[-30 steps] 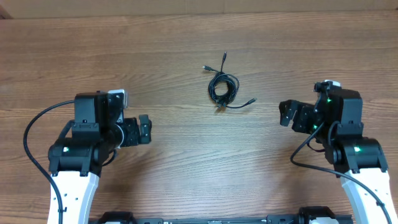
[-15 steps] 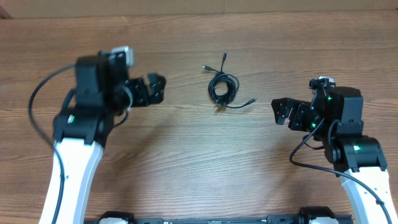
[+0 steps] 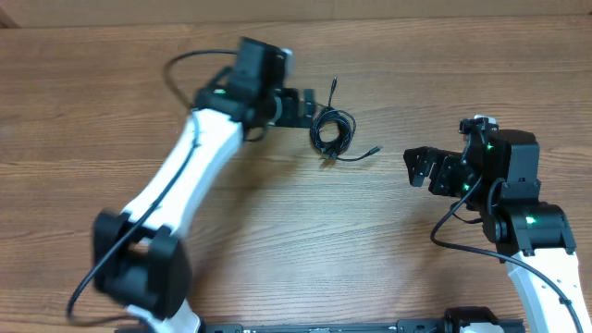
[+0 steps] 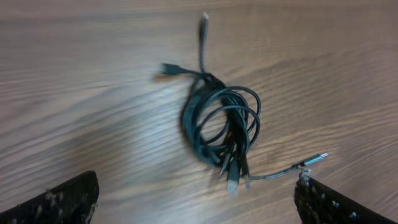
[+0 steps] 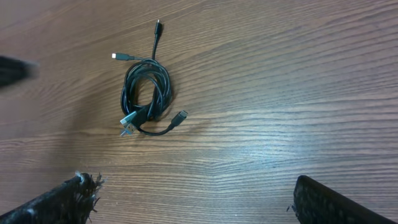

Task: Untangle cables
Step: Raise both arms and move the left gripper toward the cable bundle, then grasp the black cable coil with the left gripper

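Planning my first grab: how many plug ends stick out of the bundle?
4 plugs in left wrist view: one top, one upper left, one right, one bottom. More may hide in the bundle.

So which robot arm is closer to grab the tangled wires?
Left, probably. The left gripper is open and hovers right beside the cables. The right gripper, also open, sits farther off to the side.

The overhead camera looks down at a slant from high on the whole table [image 3: 111, 55]. My left wrist camera sits close over the cables [image 4: 221, 127] just ahead of my left gripper [image 4: 196, 199]. My right wrist camera shares them, farther ahead of my right gripper [image 5: 193, 199].
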